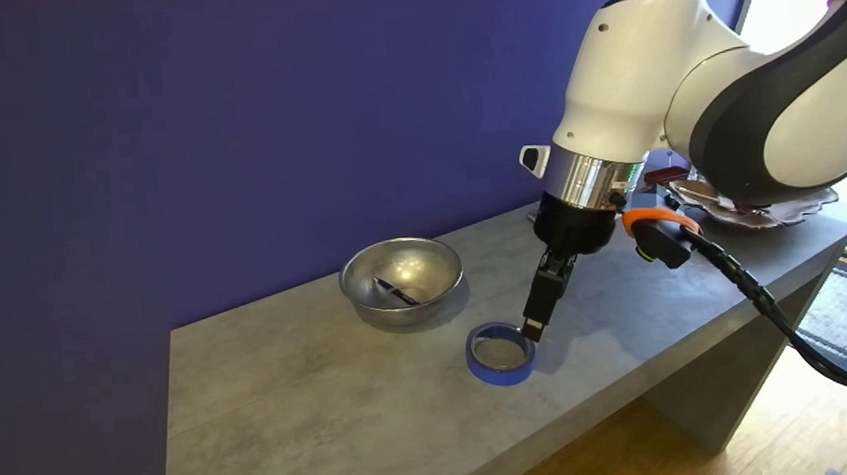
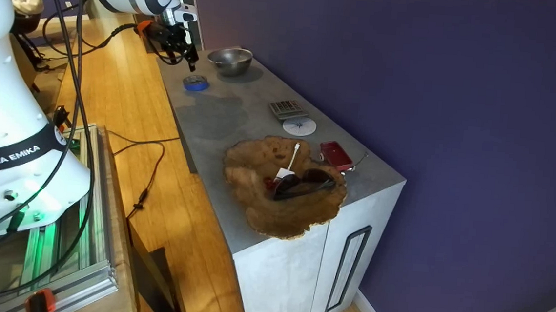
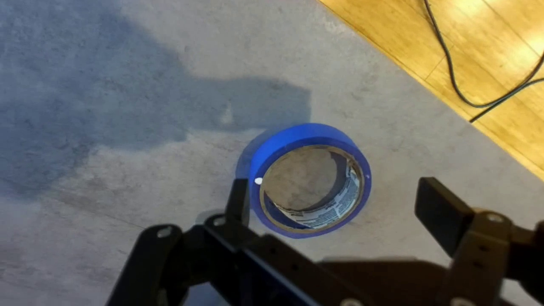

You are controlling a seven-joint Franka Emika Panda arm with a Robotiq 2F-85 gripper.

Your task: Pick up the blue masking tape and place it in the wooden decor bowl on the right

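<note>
Beneath the purple wall [image 2: 432,113], the grey counter [image 2: 247,110] bears the flat blue ring of masking tape [image 2: 196,86], between ten and eleven o'clock from the wavy-rimmed brown wooden bowl [image 2: 283,220] in an exterior view. Close by, seemingly just above, hangs the black two-fingered gripper [image 3: 332,195], parted and holding nothing; in the wrist view one fingertip [image 3: 239,199] appears to crowd the tape's nine o'clock edge, so we judge an off-centre descent could strike the rim and skid it.

A bare stretch of worktop [image 2: 219,115] runs from the blue masking tape [image 2: 196,86] to the wooden decor bowl [image 2: 252,174]. Toward the purple wall [image 2: 408,111], a metal bowl [image 2: 230,65], a calculator [image 2: 287,109] and a small red wagon [image 2: 336,155] narrow the passage; sunglasses [image 2: 288,186] partly fill the wooden decor bowl.
</note>
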